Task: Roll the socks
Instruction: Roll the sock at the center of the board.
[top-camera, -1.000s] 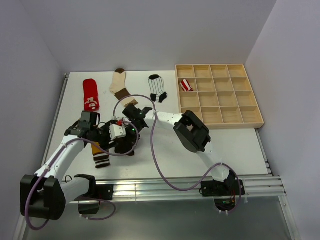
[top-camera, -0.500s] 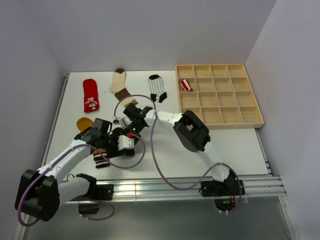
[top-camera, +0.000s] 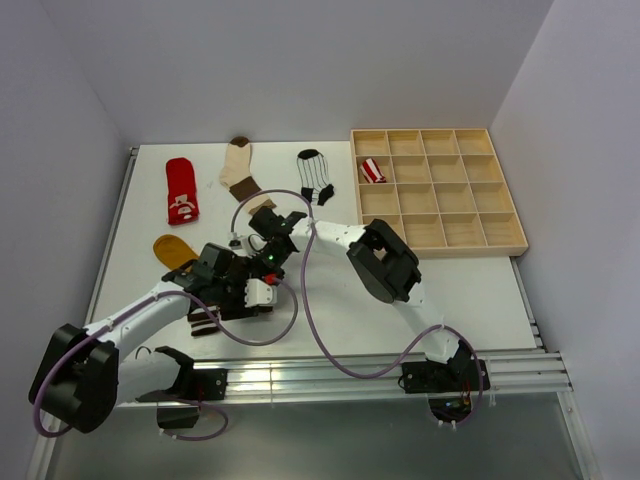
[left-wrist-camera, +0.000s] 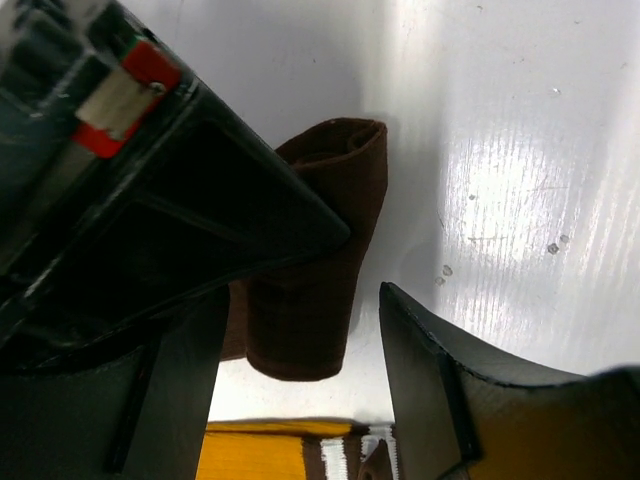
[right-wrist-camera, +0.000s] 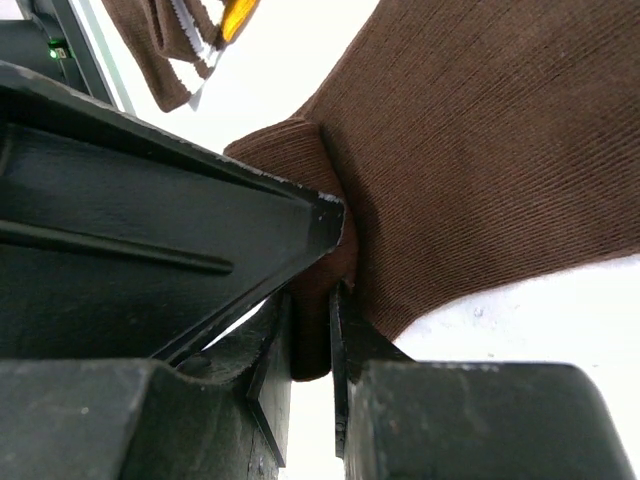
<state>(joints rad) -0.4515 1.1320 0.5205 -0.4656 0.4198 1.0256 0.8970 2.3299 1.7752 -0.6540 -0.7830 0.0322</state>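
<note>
White laminate covers the table (top-camera: 480, 290), the biggest thing in sight. On its far right part lies a pale wooden tray (top-camera: 470, 249) divided into four rows of four compartments.

Next in size are the two arms, which meet left of the table's middle. The right arm reaches across from the near right, and the right tool (right-wrist-camera: 312, 330) is clamped on a folded edge of the dark brown sock (right-wrist-camera: 500, 150). In the right wrist view the two fingers pinch that fold with brown ribbed cloth spreading away beyond it. The left arm comes in from the near left. The left tool (left-wrist-camera: 300, 310) stands with its jaws apart, one finger on either side of the same dark brown sock, which lies on the table as a short doubled-over bundle. Neither left finger clearly presses on the cloth.

The flat socks follow. The mustard sock (top-camera: 173, 250) lies partly under the left arm, its toe out to the left and its striped cuff toward the near edge. Along the far side of the table lie the red sock with white pattern (top-camera: 182, 190), the cream-and-brown sock (top-camera: 238, 168) and the white sock with black stripes (top-camera: 316, 177), well apart from one another.

Smallest is the red-white striped sock (top-camera: 372, 171), bundled in the tray's leftmost compartment, second row from the far edge.
</note>
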